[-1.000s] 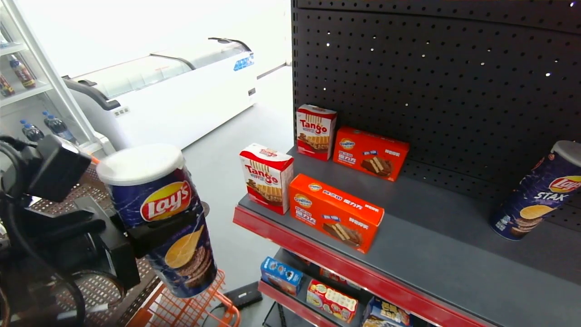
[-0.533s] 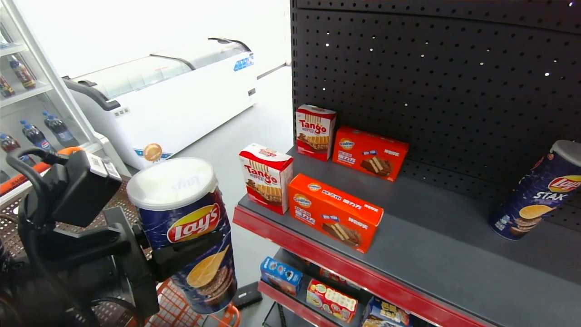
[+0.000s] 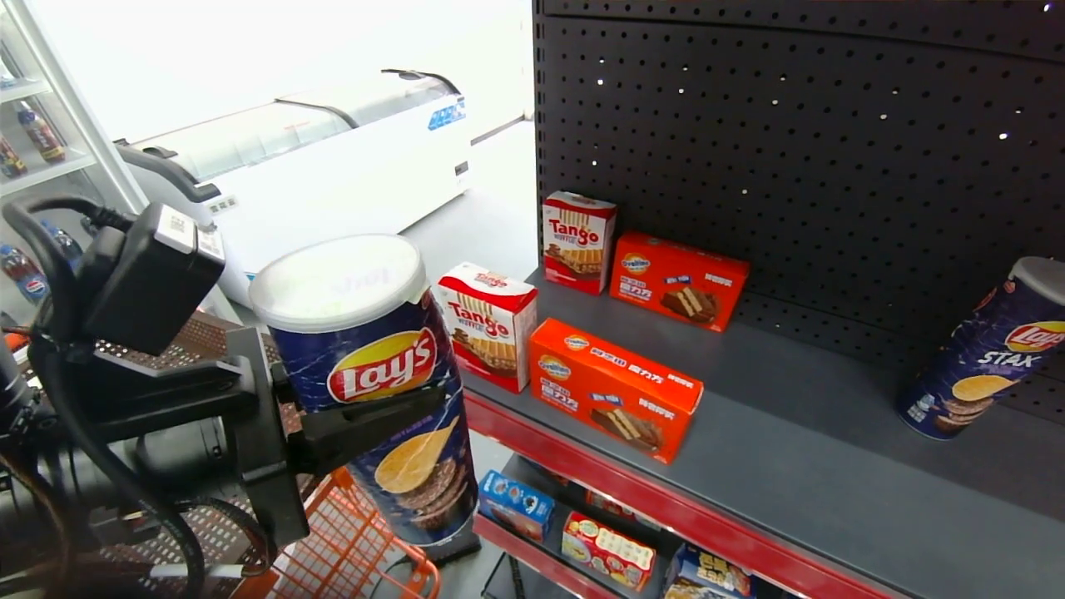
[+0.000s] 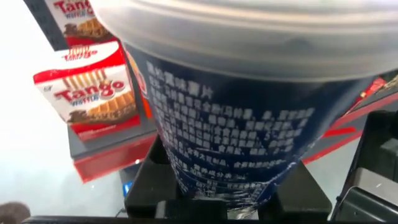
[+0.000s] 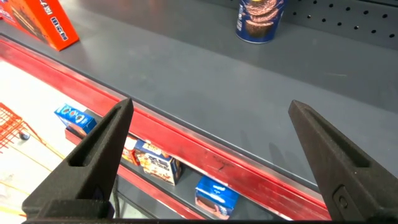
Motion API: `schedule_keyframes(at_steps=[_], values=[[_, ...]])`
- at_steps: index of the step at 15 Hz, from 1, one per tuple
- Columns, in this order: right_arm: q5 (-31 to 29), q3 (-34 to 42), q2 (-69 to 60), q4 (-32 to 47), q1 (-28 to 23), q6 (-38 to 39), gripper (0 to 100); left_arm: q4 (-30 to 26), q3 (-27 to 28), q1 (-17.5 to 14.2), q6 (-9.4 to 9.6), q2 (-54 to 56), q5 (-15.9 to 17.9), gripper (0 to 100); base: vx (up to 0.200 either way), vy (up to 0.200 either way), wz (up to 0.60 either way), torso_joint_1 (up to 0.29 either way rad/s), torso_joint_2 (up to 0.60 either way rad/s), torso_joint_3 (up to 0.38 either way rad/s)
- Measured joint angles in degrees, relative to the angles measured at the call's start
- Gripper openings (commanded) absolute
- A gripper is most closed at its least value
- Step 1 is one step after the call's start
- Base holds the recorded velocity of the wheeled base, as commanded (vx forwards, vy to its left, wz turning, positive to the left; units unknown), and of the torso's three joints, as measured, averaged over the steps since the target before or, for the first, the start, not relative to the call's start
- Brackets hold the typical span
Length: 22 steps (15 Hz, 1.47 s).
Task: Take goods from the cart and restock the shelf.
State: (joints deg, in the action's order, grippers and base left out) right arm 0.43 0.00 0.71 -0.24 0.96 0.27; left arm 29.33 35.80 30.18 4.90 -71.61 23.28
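My left gripper (image 3: pixel 362 412) is shut on a dark blue chip can (image 3: pixel 374 383) with a white lid, holding it nearly upright just left of the shelf's (image 3: pixel 799 433) red front edge and above the orange cart (image 3: pixel 349 553). Up close, the can (image 4: pixel 236 124) stands between the left gripper's (image 4: pixel 227 196) black fingers, with the shelf corner behind it. A second chip can (image 3: pixel 982 358) stands in front of the pegboard at the shelf's far right. My right gripper (image 5: pixel 211 124) is open over the shelf's front edge, with that second can (image 5: pixel 258 15) beyond it.
Two red-and-white wafer boxes (image 3: pixel 488 324) (image 3: pixel 578 241) and two orange boxes (image 3: pixel 616 387) (image 3: pixel 678 279) occupy the shelf's left end. The shelf's middle is bare grey board. Small boxes (image 3: pixel 603 549) fill the lower shelf. A white chest freezer (image 3: pixel 333 175) stands behind.
My left gripper has carried the chip can to the right and then upward, closer to the shelf's left corner. The goods on the shelf have not moved.
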Motion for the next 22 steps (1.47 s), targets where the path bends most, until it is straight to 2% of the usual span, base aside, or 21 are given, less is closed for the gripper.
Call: schedule_keyframes(at_steps=[2, 5, 17, 22], values=[[0.00, 0.00, 0.00, 0.00, -0.02, -0.02, 100, 1.71, 0.22, 0.10, -0.22, -0.79, 1.91, 0, 0.000, 0.000, 0.00, 0.000, 0.00, 0.000], [0.06, 0.00, 0.00, 0.02, -0.02, -0.02, 100, 1.79, 0.77, 0.63, -0.23, -1.38, 2.94, 0, 0.000, 0.000, 0.00, 0.000, 0.00, 0.000], [0.09, 0.00, 0.02, 0.00, -0.02, 0.00, 100, 1.90, 4.49, 0.74, -0.23, -3.64, 3.07, 0, 0.000, 0.000, -0.60, 0.005, 0.00, 0.002], [0.01, 0.00, 0.02, 0.00, 0.00, 0.00, 100, 1.93, 4.44, 0.49, -0.34, -3.85, 3.05, 0, 0.000, 0.000, 0.00, 0.000, 0.00, 0.000]])
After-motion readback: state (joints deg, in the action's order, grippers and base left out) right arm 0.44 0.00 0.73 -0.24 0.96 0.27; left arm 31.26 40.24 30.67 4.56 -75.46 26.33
